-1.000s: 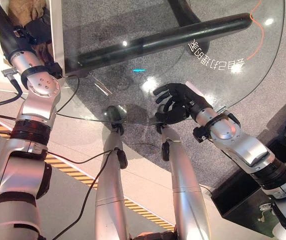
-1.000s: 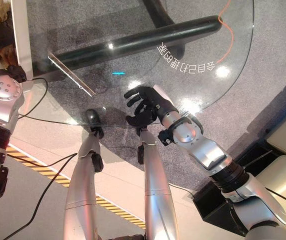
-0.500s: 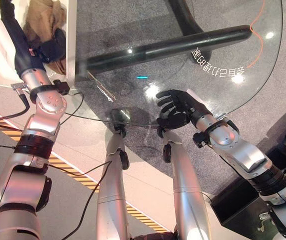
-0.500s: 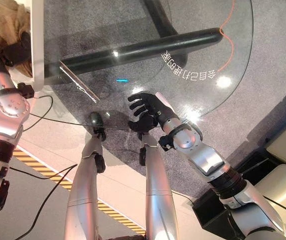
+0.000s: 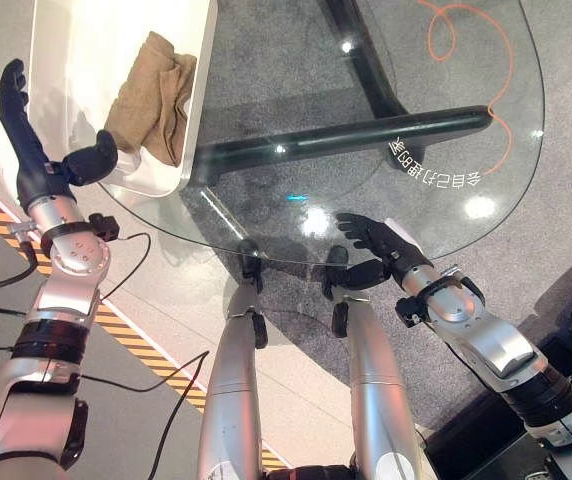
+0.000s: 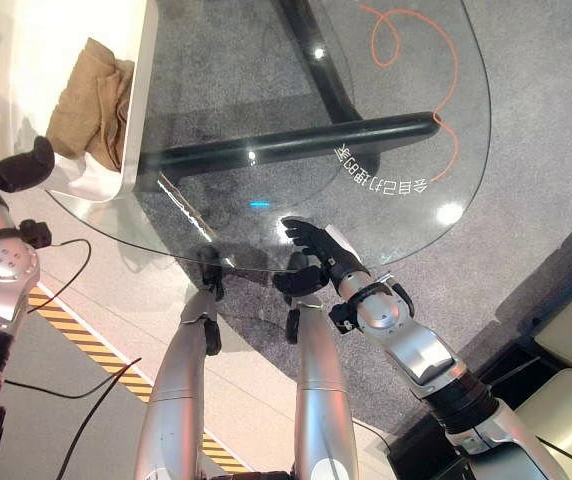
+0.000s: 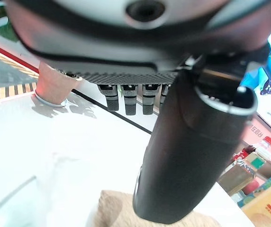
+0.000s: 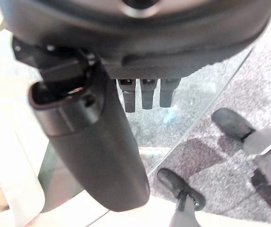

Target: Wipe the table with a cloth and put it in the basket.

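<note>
The round glass counter (image 5: 386,90) is occupying most of the head views, and grey speckled carpet is showing through it. A dark tubular frame (image 5: 346,140) is running beneath the glass, and an orange cord (image 5: 466,40) is curling near the far edge. White lettering (image 5: 436,165) is sitting on the glass close to the frame's end. A yellow-and-black striped line (image 5: 136,345) is crossing the floor on the robot's left.

The white basket (image 5: 86,60) is standing at the left side of the counter. The tan cloth (image 5: 151,95) is lying crumpled inside it, against the wall nearest the glass centre; no hand is touching it.

The left hand (image 5: 41,150) is hanging at the basket's near rim, fingers straight and spread apart, thumb (image 5: 91,160) jutting toward the cloth, holding nothing. The right hand (image 5: 371,250) is hovering above the counter's near edge, fingers extended over the glass and relaxed, thumb below the rim; it is gripping nothing.

Compared with one second ago, the whole view is shifted, so the camera has moved. The left hand, earlier reaching deep over the basket beside the cloth, is now drawn back to the rim. The right hand's fingers, earlier open, are still open.
</note>
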Available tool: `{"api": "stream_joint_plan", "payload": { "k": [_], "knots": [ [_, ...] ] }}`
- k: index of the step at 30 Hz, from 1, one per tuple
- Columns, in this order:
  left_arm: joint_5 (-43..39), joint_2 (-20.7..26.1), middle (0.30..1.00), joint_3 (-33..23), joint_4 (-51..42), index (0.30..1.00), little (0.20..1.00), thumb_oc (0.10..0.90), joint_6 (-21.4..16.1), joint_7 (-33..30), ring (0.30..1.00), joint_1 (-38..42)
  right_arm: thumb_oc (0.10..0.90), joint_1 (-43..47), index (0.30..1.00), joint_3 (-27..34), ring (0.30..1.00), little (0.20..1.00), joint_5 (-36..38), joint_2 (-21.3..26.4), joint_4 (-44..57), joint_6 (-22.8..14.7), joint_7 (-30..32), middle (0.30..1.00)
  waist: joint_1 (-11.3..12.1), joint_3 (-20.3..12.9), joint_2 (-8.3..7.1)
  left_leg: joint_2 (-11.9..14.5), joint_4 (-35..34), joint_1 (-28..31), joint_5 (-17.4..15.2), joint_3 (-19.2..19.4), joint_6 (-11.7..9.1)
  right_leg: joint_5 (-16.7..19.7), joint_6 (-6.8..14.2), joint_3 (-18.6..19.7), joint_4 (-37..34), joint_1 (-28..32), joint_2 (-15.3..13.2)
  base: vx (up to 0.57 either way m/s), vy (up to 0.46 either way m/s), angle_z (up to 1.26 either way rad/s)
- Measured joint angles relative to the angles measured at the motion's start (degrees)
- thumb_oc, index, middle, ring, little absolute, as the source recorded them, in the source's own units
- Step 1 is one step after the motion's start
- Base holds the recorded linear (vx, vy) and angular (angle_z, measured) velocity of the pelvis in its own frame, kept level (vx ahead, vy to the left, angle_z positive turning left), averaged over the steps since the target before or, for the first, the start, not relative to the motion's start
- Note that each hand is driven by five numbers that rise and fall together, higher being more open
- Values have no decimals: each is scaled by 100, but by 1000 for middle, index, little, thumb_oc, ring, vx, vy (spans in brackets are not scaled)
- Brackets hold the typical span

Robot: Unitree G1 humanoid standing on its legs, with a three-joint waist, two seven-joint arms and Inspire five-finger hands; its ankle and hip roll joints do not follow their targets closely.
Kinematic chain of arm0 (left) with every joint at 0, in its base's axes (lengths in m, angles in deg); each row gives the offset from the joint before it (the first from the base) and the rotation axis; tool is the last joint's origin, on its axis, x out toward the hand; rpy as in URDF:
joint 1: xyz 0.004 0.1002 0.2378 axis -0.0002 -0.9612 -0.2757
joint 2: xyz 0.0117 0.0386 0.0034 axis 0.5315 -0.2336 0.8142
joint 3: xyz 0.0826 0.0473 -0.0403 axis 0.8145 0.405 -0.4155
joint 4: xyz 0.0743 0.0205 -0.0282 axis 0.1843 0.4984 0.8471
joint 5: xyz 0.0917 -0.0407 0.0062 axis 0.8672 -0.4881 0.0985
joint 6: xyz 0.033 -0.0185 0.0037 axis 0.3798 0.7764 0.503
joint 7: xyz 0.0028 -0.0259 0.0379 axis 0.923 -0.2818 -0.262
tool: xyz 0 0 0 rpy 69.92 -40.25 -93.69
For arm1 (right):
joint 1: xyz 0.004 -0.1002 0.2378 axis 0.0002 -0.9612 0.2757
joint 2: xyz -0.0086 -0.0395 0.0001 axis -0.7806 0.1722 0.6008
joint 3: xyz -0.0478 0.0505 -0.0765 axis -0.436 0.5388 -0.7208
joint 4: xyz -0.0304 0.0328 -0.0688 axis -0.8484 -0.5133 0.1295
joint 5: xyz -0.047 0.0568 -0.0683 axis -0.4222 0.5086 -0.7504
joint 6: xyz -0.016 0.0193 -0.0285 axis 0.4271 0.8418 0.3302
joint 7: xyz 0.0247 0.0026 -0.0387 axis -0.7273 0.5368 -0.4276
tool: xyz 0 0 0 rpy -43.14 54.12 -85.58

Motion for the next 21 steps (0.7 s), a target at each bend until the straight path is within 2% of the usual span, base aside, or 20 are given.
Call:
{"api": "stream_joint_plan", "payload": {
  "k": [5,10,14,17,21],
  "knots": [
    [-316,-4,900,-369,-188,900,900,800,-92,141,900,-664,800,-483,900,240,900,900,-191,-5,9,-205,-89,900,14,4,2,-1,-185,511,-5,5,-4,-23,7,-12,-147,488,10,-21,-107,0],
    [-416,-98,900,-683,-811,900,900,800,-408,655,900,-1562,800,-1104,900,455,900,900,-193,-62,31,-483,-194,900,45,4,2,6,-399,1158,-30,2,-30,-108,56,-47,-349,1116,20,-15,-152,0],
    [-586,-561,900,-631,-1330,900,900,800,-345,1235,900,-2119,800,-1559,900,447,900,900,-186,-201,-60,-674,-314,900,165,6,7,18,-493,1624,-60,-5,-50,-186,47,-71,-408,1567,36,15,-150,1],
    [-975,-1213,900,-484,-1584,900,900,800,-291,1699,900,-2900,800,-1973,900,457,900,900,-184,-329,-236,-994,-470,900,214,8,19,32,-529,2143,-132,-8,-49,-269,57,-100,-511,2123,45,20,-123,1],
    [-1405,-1460,900,-56,-1552,900,900,800,-96,2164,900,-3356,800,-2195,900,533,900,900,-187,-654,-701,-1192,-532,900,325,6,60,39,-616,2539,-164,-47,-75,-336,42,-143,-569,2528,52,23,-145,4]
  ]
}}
